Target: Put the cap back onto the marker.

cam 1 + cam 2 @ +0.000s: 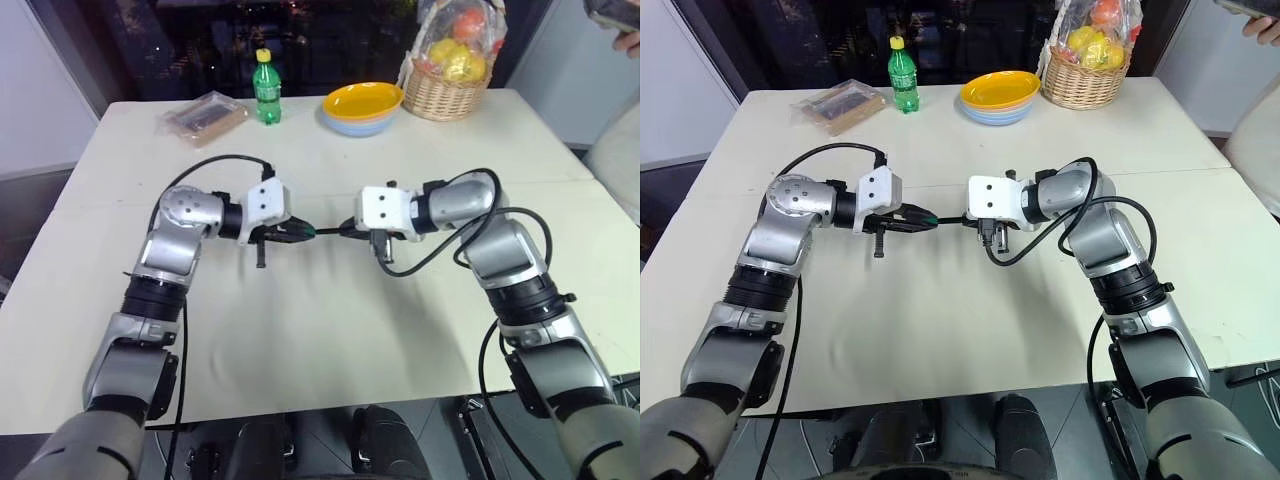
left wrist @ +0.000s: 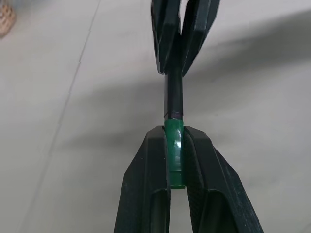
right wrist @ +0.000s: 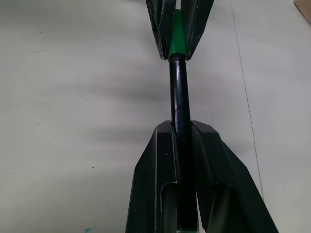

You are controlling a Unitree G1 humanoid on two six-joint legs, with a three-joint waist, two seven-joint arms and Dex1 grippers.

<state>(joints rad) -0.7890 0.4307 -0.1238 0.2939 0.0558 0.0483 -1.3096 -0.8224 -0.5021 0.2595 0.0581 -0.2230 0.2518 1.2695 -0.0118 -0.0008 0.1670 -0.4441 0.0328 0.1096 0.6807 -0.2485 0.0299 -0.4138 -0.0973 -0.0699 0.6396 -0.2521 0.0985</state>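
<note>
Above the middle of the white table [image 1: 320, 340] my two grippers face each other tip to tip. My left gripper [image 1: 296, 234] is shut on the small green cap [image 2: 174, 155]. My right gripper [image 1: 349, 229] is shut on the thin black marker [image 3: 178, 92], which spans the short gap between them [image 1: 325, 231]. In the left wrist view the marker [image 2: 173, 94] runs straight into the cap's mouth, so its tip is hidden. The right wrist view shows the cap [image 3: 177, 44] pinched between the left fingers at the marker's far end.
Along the table's far edge stand a green bottle with a yellow lid [image 1: 266, 88], a yellow bowl stacked on a blue one [image 1: 363, 103], a wicker basket of fruit [image 1: 447, 88] and a wrapped packet [image 1: 203, 117]. A person's hand [image 1: 625, 40] shows at the far right.
</note>
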